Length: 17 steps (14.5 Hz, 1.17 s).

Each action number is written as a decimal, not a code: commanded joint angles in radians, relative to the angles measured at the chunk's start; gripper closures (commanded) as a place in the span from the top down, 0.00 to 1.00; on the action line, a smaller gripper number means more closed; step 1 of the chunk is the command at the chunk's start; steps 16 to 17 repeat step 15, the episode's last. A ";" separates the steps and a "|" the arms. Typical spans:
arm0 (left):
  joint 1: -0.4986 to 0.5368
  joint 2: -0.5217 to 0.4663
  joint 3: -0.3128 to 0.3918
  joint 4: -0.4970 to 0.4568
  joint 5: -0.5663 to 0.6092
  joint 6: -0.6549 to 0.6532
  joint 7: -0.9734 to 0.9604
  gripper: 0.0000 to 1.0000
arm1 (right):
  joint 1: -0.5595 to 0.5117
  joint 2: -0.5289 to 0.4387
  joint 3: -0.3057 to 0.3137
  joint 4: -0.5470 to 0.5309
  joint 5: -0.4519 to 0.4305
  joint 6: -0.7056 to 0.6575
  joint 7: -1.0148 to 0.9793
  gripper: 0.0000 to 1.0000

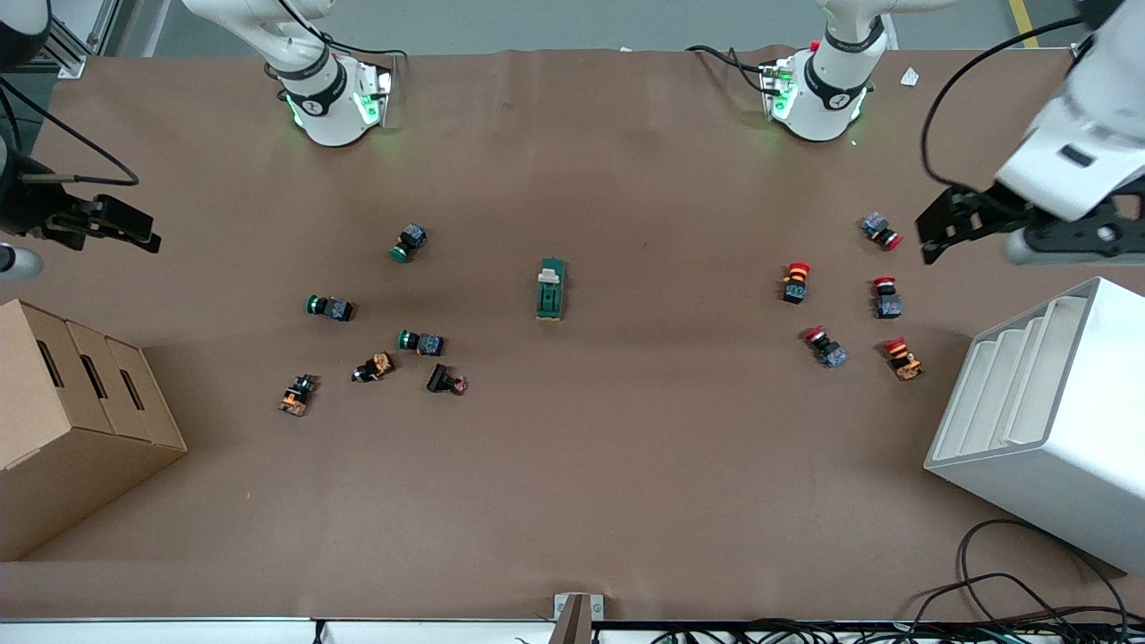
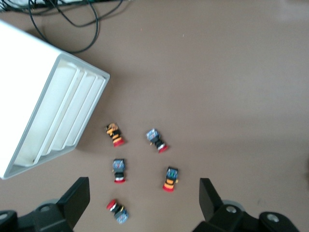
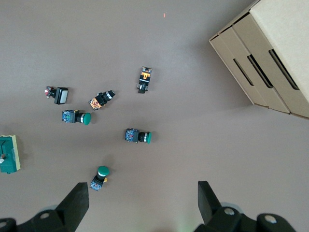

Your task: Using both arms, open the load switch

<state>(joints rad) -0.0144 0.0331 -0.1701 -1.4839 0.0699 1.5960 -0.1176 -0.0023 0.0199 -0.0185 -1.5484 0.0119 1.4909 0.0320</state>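
The load switch (image 1: 550, 289), a small dark-green block with a white lever tab, lies flat near the middle of the table; the right wrist view catches it at the picture's edge (image 3: 8, 153). It is out of the left wrist view. My left gripper (image 1: 939, 228) hangs open and empty over the left arm's end of the table, above the red push buttons (image 2: 144, 193). My right gripper (image 1: 134, 231) hangs open and empty over the right arm's end, near the green push buttons (image 3: 142, 195). Both are well away from the switch.
Several red push buttons (image 1: 796, 282) lie toward the left arm's end, several green and orange ones (image 1: 419, 342) toward the right arm's end. A white slotted rack (image 1: 1047, 420) and a cardboard box (image 1: 80, 420) stand at the table's ends. Cables (image 1: 1029, 599) trail at the front edge.
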 commanded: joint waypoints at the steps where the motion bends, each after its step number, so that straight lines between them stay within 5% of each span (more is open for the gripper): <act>1: -0.035 -0.085 0.050 -0.090 -0.038 -0.021 0.030 1.00 | 0.005 -0.008 0.005 0.019 0.007 -0.029 -0.009 1.00; 17: -0.027 -0.124 0.057 -0.118 -0.073 -0.048 0.081 1.00 | 0.008 -0.023 0.003 0.045 0.031 -0.129 -0.007 1.00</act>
